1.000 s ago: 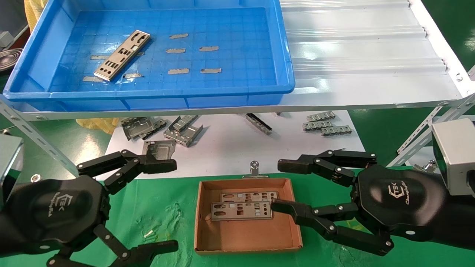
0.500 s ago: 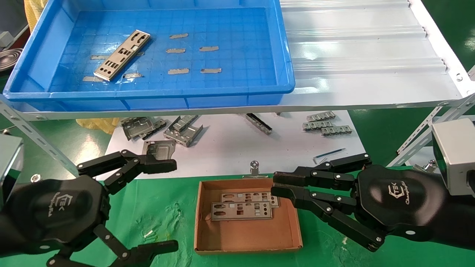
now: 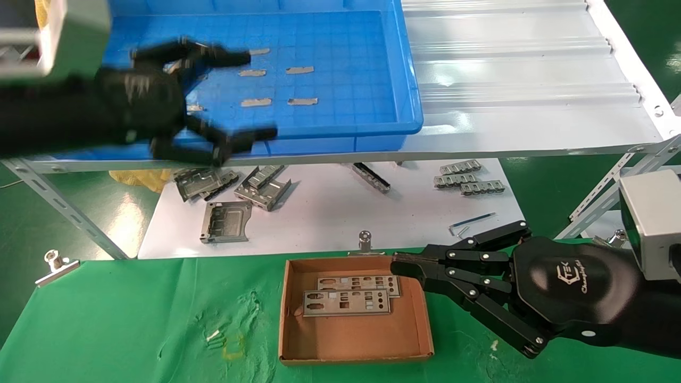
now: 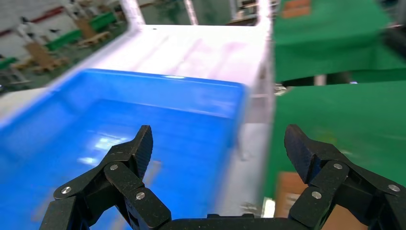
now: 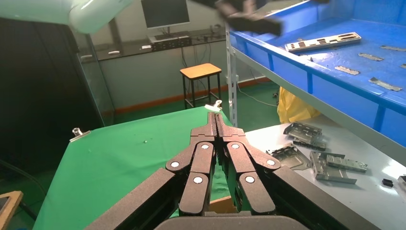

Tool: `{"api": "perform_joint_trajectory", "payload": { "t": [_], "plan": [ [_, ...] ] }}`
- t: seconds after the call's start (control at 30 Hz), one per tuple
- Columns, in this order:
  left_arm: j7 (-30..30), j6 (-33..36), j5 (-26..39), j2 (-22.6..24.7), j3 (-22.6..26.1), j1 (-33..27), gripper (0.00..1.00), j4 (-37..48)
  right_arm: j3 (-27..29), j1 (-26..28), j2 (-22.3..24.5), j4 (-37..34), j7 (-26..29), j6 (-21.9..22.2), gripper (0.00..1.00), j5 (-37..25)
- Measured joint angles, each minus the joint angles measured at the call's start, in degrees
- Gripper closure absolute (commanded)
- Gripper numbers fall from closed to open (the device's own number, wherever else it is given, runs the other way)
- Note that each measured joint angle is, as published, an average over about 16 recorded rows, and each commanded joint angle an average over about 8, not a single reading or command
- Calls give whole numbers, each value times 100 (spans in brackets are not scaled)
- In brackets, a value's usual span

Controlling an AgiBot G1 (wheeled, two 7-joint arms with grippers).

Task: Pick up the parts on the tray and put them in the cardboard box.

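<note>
Part (image 5: 321, 41) — under spread left gripper (image 3: 234, 93)

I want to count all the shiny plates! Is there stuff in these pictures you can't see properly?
- Head view: the blurred left gripper covers where a part lies in the tray; the right wrist view shows that part.
- Left wrist view: motion blur; no part can be made out.
- Right wrist view: the shut right gripper hides most of the cardboard box and its two parts.

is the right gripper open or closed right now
Shut. The right gripper has its fingertips pressed together with nothing between them, and the head view shows it at the cardboard box's far right corner.
</note>
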Motion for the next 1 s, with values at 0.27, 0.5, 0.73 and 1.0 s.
{"api": "perform_joint_trajectory", "payload": {
  "t": [0.27,0.5,0.73,1.0],
  "plan": [
    [332,-689,1040,722,424,-1183,0,1812,0,0,0,0,0,0,100,0],
    [201,-1277,1781,1129,775,-1877,0,3053,0,0,0,0,0,0,100,0],
    [-10,-1572,2142,1360,972,-2270,0,3840,0,0,0,0,0,0,100,0],
    [-115,-1747,2247,1495,1030,-2457,2,4343,0,0,0,0,0,0,100,0]
  ]
}}
